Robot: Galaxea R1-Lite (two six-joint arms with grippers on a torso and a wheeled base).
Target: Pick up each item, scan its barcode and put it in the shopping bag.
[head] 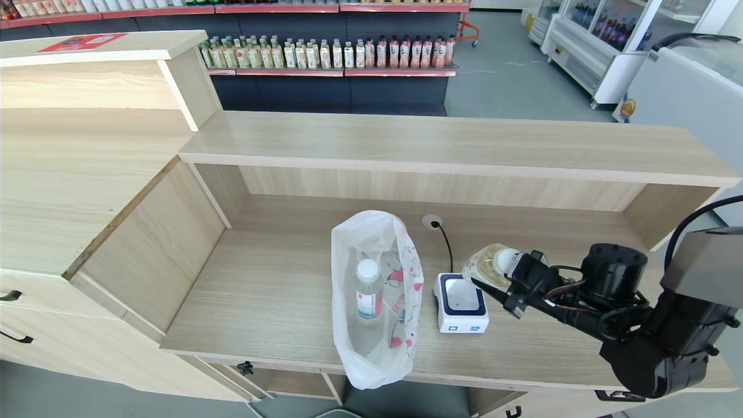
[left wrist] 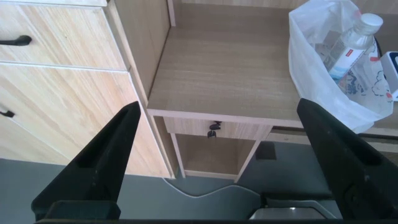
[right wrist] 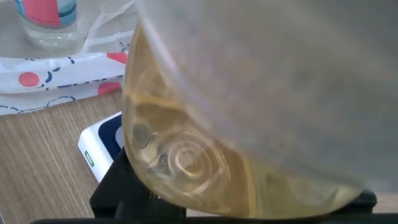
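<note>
The left gripper (left wrist: pixel 217 165) hangs off the front left corner of the counter (head: pixel 273 290). Its jaws are wide apart with nothing between them, and it is well apart from every item. On the counter the white shopping bag (head: pixel 400 273) stands open, with a clear water bottle (head: pixel 368 290) upright inside it. Just beside the bag, at its 3 o'clock in the head view, lies the white scanner (head: pixel 460 316) with its window facing up. A black cable (head: pixel 448 249) runs from the scanner's 12 o'clock side to a hole in the counter. At the scanner's 1 o'clock the amber bottle (head: pixel 483 264) is held off the counter, near the scanner's corner. The right gripper (head: pixel 500 277) is clamped on the amber bottle, reaching in from its 4 o'clock, with one dark finger under the bottle's body.
</note>
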